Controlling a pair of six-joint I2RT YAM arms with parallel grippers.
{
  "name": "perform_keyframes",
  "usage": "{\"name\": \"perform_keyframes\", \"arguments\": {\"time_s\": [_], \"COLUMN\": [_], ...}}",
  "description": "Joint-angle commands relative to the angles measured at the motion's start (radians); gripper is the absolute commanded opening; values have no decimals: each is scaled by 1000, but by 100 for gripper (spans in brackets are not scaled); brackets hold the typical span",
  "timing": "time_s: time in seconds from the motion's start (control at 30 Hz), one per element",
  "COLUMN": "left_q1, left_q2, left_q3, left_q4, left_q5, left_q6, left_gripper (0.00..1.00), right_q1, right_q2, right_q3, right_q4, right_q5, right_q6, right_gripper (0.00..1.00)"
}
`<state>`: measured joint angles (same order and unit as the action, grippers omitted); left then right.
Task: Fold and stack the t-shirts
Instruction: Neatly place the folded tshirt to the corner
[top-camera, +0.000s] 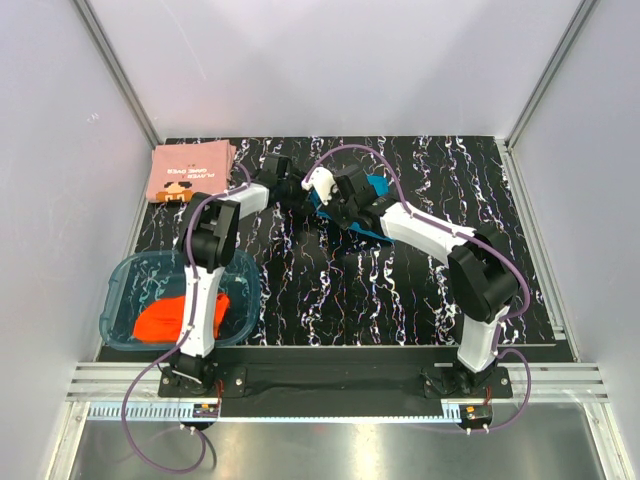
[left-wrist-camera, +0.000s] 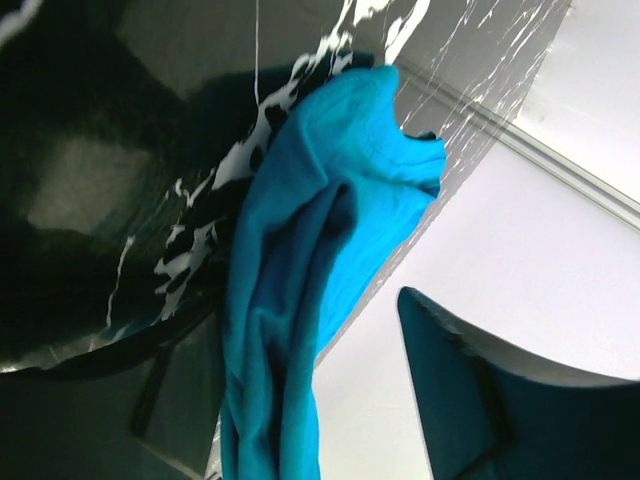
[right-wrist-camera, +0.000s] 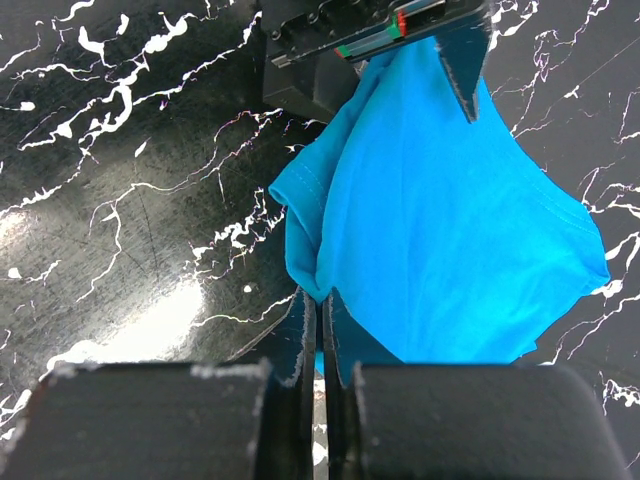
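teal-blue t-shirt (right-wrist-camera: 450, 240) | left gripper (left-wrist-camera: 300, 420), right gripper (right-wrist-camera: 320, 300) face-to-face | right clamping it, left closing on it

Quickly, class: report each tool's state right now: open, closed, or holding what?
Left tool: open, closing on the teal-blue t-shirt, bunched between its fingers.
Right tool: closed, pinching an edge of the same teal-blue t-shirt.
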<state>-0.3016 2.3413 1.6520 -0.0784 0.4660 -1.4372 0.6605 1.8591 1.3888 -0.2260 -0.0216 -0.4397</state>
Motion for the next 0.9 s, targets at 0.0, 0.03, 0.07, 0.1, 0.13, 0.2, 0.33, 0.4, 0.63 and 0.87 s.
{"name": "perform_keyframes", "arguments": {"time_s": [0.0, 0.03, 0.07, 0.1, 0.13, 0.2, 0.33, 0.4, 0.63, 0.87], "left_q1": [12, 13, 15, 15, 15, 15, 15, 15, 15, 16], "left_q2": [61, 65, 70, 75, 75, 81, 93, 96, 95, 49], "left_q3": [31, 55, 66, 74, 83, 91, 112, 115, 175, 346], "left_q4": [-73, -83, -90, -102, -101, -95, -81, -77, -125, -320], "left_q5": [-69, -67, -69, -78, -82, -86, -87, -84, -99, -150], "left_q6": [60, 67, 80, 84, 87, 93, 95, 98, 190, 478], "left_gripper": [66, 66, 65, 65, 65, 63, 52, 45, 0, 0], "right_q1": [-2, -2, -2, -2, -2, -4, -4, -2, -4, -2], "right_q2": [-47, -47, -46, -51, -51, -52, -55, -54, -75, -191], "right_q3": [19, 22, 24, 26, 26, 24, 19, 24, 50, 98], "right_q4": [37, 37, 37, 37, 37, 36, 36, 36, -16, -261], "right_q5": [-29, -31, -31, -34, -34, -35, -40, -46, -43, 104], "right_q6": [21, 24, 24, 27, 27, 29, 38, 45, 134, 236], "right_gripper": [0, 0, 0, 0, 0, 0, 0, 0, 22, 74]}}
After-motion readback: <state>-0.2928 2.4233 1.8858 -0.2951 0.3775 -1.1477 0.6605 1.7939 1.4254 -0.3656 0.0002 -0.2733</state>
